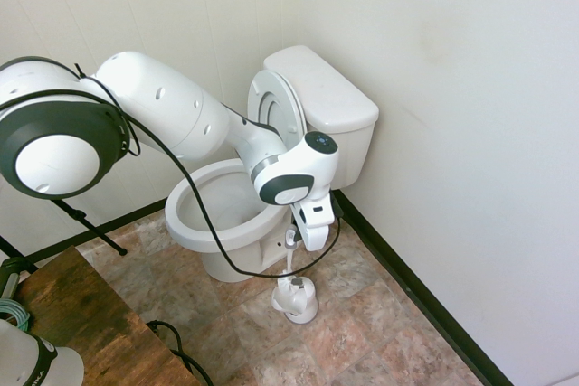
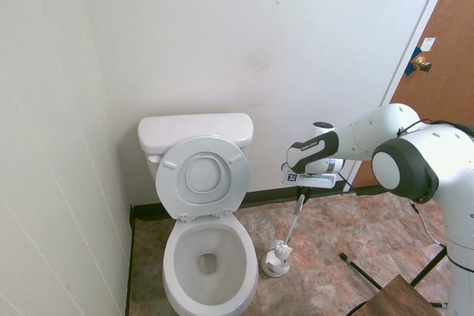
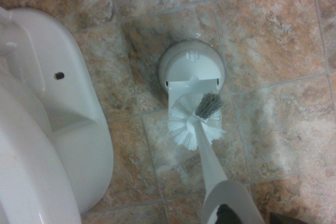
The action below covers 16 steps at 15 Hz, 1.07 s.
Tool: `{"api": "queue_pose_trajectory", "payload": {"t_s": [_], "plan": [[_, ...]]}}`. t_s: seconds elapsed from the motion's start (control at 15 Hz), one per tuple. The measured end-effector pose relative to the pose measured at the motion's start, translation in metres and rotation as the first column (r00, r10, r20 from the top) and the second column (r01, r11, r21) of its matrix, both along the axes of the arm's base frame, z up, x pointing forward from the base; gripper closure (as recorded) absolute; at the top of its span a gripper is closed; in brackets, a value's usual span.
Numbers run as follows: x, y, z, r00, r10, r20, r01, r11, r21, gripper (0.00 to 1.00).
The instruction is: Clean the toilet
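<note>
At the left of the second exterior view stands the toilet [image 2: 207, 257], its lid and seat tipped up against the tank. We take that as deliberate, since it leaves the oval bowl open from above. The bowl sits low in the frame, tight to the pale left-hand wall, with the tank backed against the rear wall.

Moving right, the brush holder [image 2: 275, 263] rests on the floor just beside the bowl's base, near but not touching it as far as we can see. The toilet brush [image 2: 292, 227] leans out of it, bristles low over the holder and handle slanting up to the right. In the wrist view the bristle head [image 3: 194, 121] lies just off the holder's open slot.

Further right and higher, our claw [image 2: 302, 192] points straight down and is pressed together on the top of the brush handle, pinching it. We judge the grip sits high on the handle so the bristles hang well clear of the arm and can reach into the bowl.

The floor [image 2: 355, 227] is mottled brown and tan tile with pale grout lines, hard and level, with dark trim along the wall foot. The room is a narrow corner with plain white walls, and a brown door with a brass knob [image 2: 422, 63] sits at the upper right.
</note>
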<state>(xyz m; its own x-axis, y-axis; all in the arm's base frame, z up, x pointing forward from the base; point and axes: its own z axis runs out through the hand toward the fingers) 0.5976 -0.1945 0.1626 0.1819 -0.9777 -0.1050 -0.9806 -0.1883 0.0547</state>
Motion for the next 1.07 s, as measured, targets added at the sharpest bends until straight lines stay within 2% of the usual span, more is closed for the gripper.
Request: {"api": "queue_pose_trajectory", "payload": {"t_s": [0.73, 1.07], "plan": [[0.027, -0.011, -0.068, 1.0, -0.006, -0.023, 0.006, 1.0, 0.01, 1.0], [0.043, -0.022, -0.098, 0.998, -0.021, -0.055, 0.022, 1.0, 0.018, 1.0]]}}
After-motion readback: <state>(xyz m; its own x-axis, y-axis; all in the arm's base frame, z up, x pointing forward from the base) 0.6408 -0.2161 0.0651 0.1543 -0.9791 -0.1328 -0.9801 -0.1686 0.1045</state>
